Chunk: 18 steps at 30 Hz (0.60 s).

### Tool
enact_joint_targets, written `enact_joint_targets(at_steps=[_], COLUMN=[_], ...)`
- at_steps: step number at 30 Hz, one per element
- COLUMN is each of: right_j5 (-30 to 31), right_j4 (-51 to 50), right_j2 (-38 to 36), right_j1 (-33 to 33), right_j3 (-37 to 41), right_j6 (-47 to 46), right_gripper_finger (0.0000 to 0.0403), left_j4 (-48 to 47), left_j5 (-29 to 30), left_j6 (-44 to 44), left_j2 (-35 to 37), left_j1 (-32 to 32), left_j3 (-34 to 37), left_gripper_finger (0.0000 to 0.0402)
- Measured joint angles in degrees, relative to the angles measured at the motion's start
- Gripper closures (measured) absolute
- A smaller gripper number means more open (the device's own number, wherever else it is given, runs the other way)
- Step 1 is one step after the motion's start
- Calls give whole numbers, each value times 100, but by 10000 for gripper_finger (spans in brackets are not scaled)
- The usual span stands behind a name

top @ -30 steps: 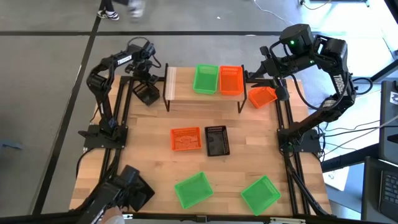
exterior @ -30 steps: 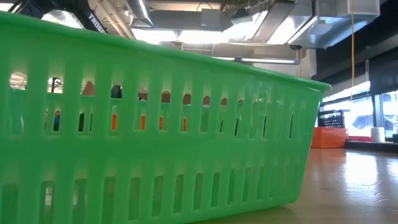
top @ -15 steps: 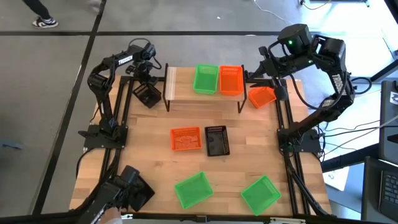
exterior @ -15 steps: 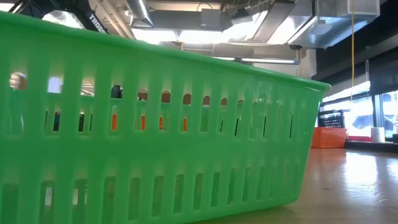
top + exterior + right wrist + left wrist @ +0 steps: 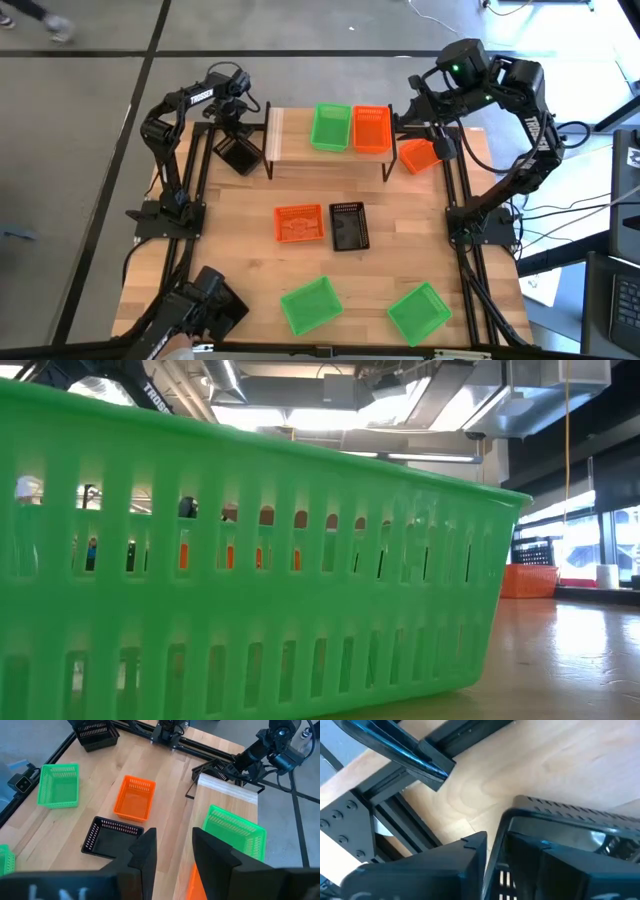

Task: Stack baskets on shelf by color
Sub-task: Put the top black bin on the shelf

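The light-wood shelf (image 5: 277,135) stands at the table's far edge, carrying one green basket (image 5: 331,127) and one orange basket (image 5: 372,128) side by side. My left gripper (image 5: 233,128) is by the shelf's left end, closing on a black basket (image 5: 238,153). My right gripper (image 5: 440,148) is by the shelf's right end, over a tilted orange basket (image 5: 418,156). Flat on the tabletop sit an orange basket (image 5: 299,223), a black basket (image 5: 349,225) and two green baskets (image 5: 311,305) (image 5: 418,312). A third black basket (image 5: 215,305) sits at the near left corner. My left gripper (image 5: 494,840) is closing on the black basket's side wall (image 5: 502,827) at its rim, with one finger (image 5: 465,857) outside and the other inside. My right gripper (image 5: 172,837) is open high above the tilted orange basket, not holding it.
The shelf's left third (image 5: 227,792) is bare plank. Black frame rails (image 5: 462,200) run along the table's left and right sides. In the low view one green basket (image 5: 250,560) fills the picture and hides most of the table. Bare wood lies between the shelf and the middle baskets.
My right arm has swung a little toward the table's left, toward the shelf, with the orange basket staying beside the shelf's right end.
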State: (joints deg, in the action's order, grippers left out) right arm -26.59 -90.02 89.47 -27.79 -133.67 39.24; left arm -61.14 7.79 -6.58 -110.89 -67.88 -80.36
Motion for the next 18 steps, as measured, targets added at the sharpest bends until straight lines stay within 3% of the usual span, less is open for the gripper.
enact_joint_targets(at_steps=[4, 10, 18], right_j5=[0, 0, 5], right_j4=[0, 0, 0], right_j2=[0, 0, 0], right_j1=[0, 0, 2], right_j3=[-1, 0, 0], right_j6=[-15, -15, -15], right_gripper_finger=[280, 280, 280], left_j4=[1, -615, -1707], left_j5=[35, -13, 190], left_j6=[-17, -18, -298], left_j2=[0, 0, 201], left_j1=[0, 18, 150], left_j3=[-2, -254, -1271], left_gripper_finger=[391, 398, 400])
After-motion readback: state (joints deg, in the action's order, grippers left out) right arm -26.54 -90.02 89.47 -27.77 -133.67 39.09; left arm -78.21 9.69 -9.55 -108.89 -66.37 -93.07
